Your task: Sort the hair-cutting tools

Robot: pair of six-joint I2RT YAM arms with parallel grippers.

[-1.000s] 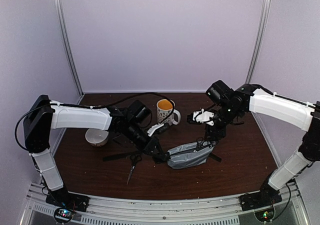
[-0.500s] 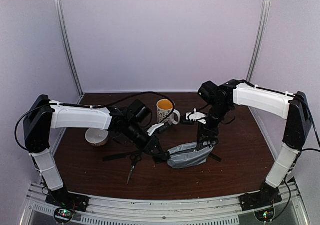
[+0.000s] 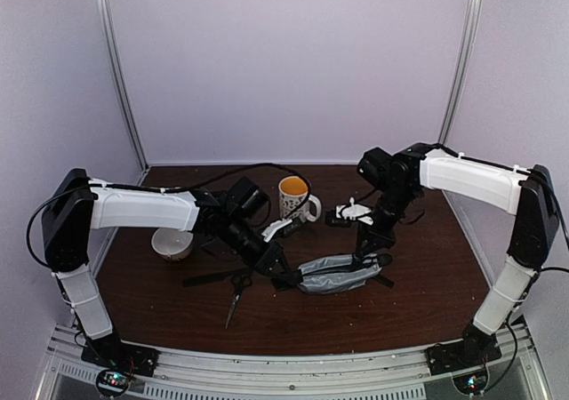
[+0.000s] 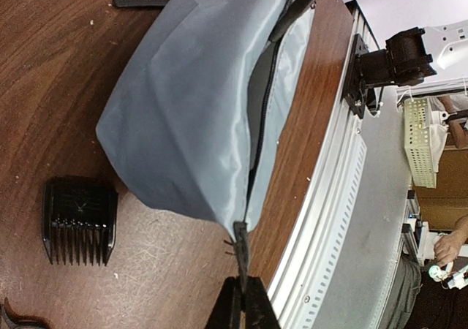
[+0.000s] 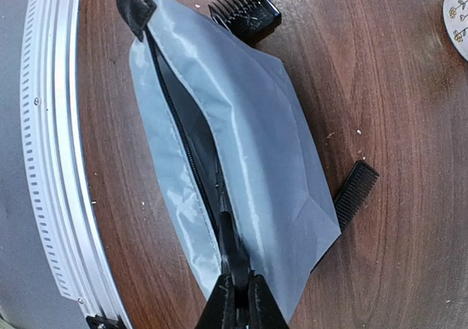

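The grey zip pouch [image 3: 336, 274] lies at the table's middle, its zip open along most of its length [image 5: 183, 146]. My left gripper [image 3: 288, 279] is shut on the black tab at the pouch's left end [image 4: 241, 252]. My right gripper [image 3: 361, 261] is shut on the zip pull [image 5: 228, 245] near the right end. A small black block [image 4: 79, 219] sits beside the pouch and also shows in the right wrist view [image 5: 245, 11]. One black comb [image 5: 356, 184] pokes out from under the pouch. Black-handled scissors [image 3: 238, 292] and another comb [image 3: 208, 278] lie to the left.
A patterned mug [image 3: 293, 196] stands behind the pouch. A white bowl [image 3: 173, 243] sits at the left under my left arm. The table's metal front rail [image 4: 322, 219] runs close to the pouch.
My right arm has swung inward and its wrist has shifted over the pouch. The pouch now lies flatter and more stretched. My left arm has stayed put.
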